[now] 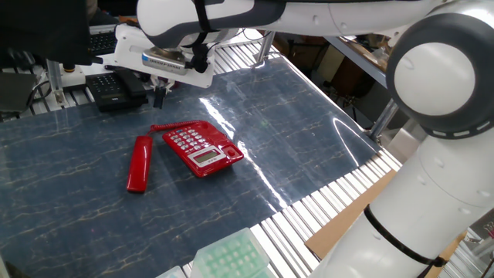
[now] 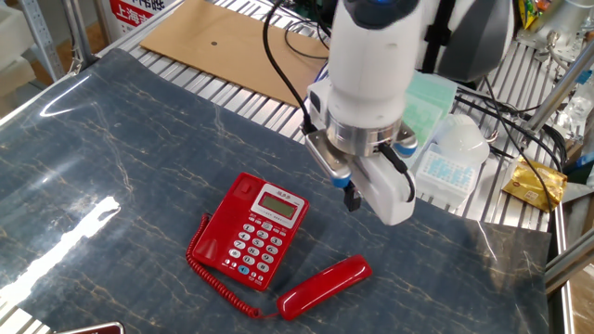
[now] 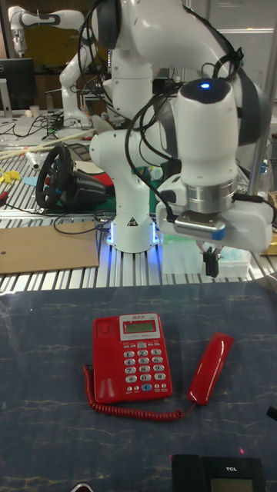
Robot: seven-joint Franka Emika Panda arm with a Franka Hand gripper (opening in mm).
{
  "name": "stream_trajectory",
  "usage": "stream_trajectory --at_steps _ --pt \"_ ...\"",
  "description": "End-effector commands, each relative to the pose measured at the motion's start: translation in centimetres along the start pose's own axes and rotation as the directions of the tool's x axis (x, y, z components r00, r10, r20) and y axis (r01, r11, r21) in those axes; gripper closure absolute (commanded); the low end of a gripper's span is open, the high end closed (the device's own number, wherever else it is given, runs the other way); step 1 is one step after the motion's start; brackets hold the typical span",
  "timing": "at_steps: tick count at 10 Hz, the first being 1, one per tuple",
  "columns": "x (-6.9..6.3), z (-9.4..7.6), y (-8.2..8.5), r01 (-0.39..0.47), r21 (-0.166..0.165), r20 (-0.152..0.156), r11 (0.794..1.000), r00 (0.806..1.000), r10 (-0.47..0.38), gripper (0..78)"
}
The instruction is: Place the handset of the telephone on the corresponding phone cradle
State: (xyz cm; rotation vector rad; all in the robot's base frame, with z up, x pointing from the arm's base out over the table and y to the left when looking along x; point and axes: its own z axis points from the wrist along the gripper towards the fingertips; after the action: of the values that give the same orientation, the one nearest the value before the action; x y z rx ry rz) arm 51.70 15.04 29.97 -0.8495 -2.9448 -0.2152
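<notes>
The bright red telephone (image 2: 252,232) lies flat on the blue marbled table, with its long phone cradle (image 3: 104,360) bare beside the white keypad. The red handset (image 2: 325,288) rests on the table next to the base, joined to it by a curly red cord (image 2: 218,283). In the tall fixed view the handset (image 3: 211,367) lies to the right of the telephone (image 3: 131,357). My gripper (image 2: 351,198) hangs above the table beyond the handset, pointing down, its dark fingers together and holding nothing. It also shows as gripper (image 3: 211,265) and gripper (image 1: 160,96), behind the telephone (image 1: 202,148) and handset (image 1: 139,162).
A black phone (image 1: 116,89) sits at the table's edge near the gripper. Green and clear plastic boxes (image 2: 445,139) stand on the metal rack behind the arm. A cardboard sheet (image 2: 223,46) lies past the far edge.
</notes>
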Motion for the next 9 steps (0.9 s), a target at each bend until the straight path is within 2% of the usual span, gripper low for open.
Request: stream_trajectory --at_steps 1,4,6,9 --pt "-0.3 0.2 0.5 -0.009 0.008 0.005 1.000 1.000 0.009 77.6" --pt "-0.7 1.2 1.0 -0.003 0.018 0.017 1.000 1.000 0.003 77.6" --pt "-1.1 3.3 2.0 -0.016 0.045 0.042 0.999 0.999 0.014 77.6" --pt "-1.4 5.8 1.9 -0.017 0.044 0.041 0.999 0.999 0.015 77.6"
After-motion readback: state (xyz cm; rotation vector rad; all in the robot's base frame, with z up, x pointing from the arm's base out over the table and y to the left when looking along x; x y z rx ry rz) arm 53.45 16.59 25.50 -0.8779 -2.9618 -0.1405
